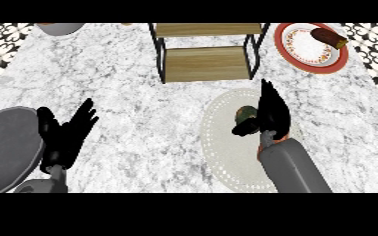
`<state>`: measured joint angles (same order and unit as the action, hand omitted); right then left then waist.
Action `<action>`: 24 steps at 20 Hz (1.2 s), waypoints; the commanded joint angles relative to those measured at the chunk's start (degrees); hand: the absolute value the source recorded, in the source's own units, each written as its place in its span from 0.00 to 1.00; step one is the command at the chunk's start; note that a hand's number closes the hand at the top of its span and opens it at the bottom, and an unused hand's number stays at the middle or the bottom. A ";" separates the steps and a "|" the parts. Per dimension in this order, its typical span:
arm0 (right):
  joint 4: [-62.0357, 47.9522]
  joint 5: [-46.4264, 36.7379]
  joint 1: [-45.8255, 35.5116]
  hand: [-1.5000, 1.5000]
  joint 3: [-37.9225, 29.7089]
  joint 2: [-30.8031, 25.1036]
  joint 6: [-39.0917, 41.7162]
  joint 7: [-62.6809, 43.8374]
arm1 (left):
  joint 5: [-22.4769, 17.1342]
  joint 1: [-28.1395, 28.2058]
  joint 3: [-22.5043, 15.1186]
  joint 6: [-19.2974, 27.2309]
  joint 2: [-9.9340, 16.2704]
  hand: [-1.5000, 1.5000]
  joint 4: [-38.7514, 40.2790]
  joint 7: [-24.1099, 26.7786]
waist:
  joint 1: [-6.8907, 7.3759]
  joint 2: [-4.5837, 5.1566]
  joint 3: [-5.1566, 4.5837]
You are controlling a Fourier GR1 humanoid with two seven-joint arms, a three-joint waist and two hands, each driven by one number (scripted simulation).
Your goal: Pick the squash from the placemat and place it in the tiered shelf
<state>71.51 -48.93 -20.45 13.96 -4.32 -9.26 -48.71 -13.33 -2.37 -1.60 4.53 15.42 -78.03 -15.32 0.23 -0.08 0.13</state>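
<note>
Marble surface (118, 80) fills view. Wooden shelf (205, 50) with black frame at top centre, two tiers showing. Pale round placemat (221, 155) at lower right. Red-rimmed plate (310, 64) at top right, brown item on it. Left hand (68, 132) at lower left, fingers straight, open, resting above surface. Right hand (269, 115) over placemat, fingers extended, thumb curled against squash (246, 113). Squash on placemat's upper part, touching right hand, partly hidden.
</note>
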 commanded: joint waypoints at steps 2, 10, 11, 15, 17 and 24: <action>-4.18 -1.65 -0.86 0.00 -2.00 1.83 -2.92 4.65 | 1.02 0.32 1.22 -1.73 -2.02 0.50 3.08 1.20 | -0.08 0.09 -0.13; -5.00 1.06 0.25 1.00 2.47 2.86 6.99 10.01 | 3.01 -1.26 1.28 -1.18 -2.79 0.50 5.67 2.66 | -0.31 0.08 -0.14; -5.99 -0.31 0.19 1.00 3.04 4.17 5.03 9.77 | 1.29 2.34 2.56 -3.06 -0.67 0.50 0.48 0.62 | -0.01 0.05 -0.12; -12.38 2.13 -3.82 1.00 4.26 4.22 -1.49 13.39 | 2.16 3.31 1.42 -1.72 -2.13 0.50 -4.61 -2.44 | 0.35 0.09 -0.10; -9.63 0.79 -1.83 1.00 1.59 4.18 -1.45 18.52 | 2.34 2.18 2.43 -3.99 -1.46 0.50 0.55 0.75 | 0.02 0.11 -0.12; -2.28 10.39 -10.87 1.00 23.53 4.30 4.69 8.60 | 2.82 -1.86 1.49 -3.32 -2.14 0.50 1.36 -1.79 | 2.80 0.37 -0.11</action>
<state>68.21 -44.43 -25.74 28.68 -0.33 -7.10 -37.52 -10.56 -3.19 0.43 1.93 13.36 -77.77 -16.13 1.37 -0.13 0.04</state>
